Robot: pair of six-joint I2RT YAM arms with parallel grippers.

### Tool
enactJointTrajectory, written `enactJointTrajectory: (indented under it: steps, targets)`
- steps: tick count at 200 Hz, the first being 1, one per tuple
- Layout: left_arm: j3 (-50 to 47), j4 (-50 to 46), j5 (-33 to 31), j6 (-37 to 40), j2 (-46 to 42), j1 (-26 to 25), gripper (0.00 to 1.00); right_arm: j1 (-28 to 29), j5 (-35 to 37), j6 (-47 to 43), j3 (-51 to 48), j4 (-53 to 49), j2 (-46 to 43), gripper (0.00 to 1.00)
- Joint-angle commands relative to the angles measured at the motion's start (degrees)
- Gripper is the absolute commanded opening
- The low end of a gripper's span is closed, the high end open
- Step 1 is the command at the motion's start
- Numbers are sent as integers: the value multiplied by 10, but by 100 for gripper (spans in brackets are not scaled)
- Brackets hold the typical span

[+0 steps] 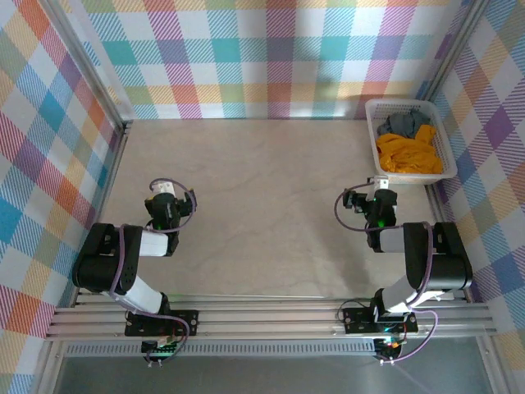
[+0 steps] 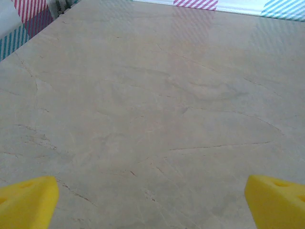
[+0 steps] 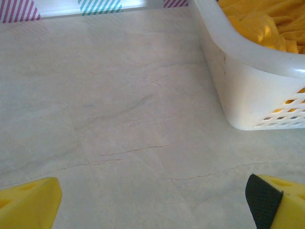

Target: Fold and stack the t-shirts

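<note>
No legible text, label, brand, number or sign on anything in view.

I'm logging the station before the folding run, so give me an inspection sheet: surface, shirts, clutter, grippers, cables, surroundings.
Surface: beige marbled table, faint veining.
Job's things: orange-yellow t-shirt and dark grey t-shirt, both crumpled in the white mesh basket, far right corner.
Clutter: nothing seen.
Grippers: left gripper open, empty; right gripper open, empty, beside the basket.
Cables: purple cables looped along both arms.
Surroundings: plaid walls; aluminium rail at the near edge.
</note>
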Motion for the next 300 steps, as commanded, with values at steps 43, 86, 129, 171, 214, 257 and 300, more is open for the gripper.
enactJointTrajectory:
  steps: [43, 86, 129, 171, 214, 257, 300]
  targets:
    - [7, -5, 3, 8, 0, -4, 100, 2, 7, 4, 3, 24, -5, 100]
    - [7, -3, 2, 9, 0, -4, 100, 3, 7, 3, 3, 24, -5, 100]
    - [7, -3, 3, 9, 0, -4, 100, 3, 7, 4, 2, 24, -5, 100]
    - [7, -4, 2, 9, 0, -4, 100, 3, 7, 3, 3, 24, -5, 100]
    - [6, 6, 3, 11, -5, -4, 100, 6, 12, -2, 9, -8, -31, 100]
    - [155, -285, -35, 3, -259, -71, 100, 90, 111, 55, 271, -419, -205, 100]
    - [451, -665, 112, -303, -203, 3, 100, 42, 97, 153, 624, -736, -73, 100]
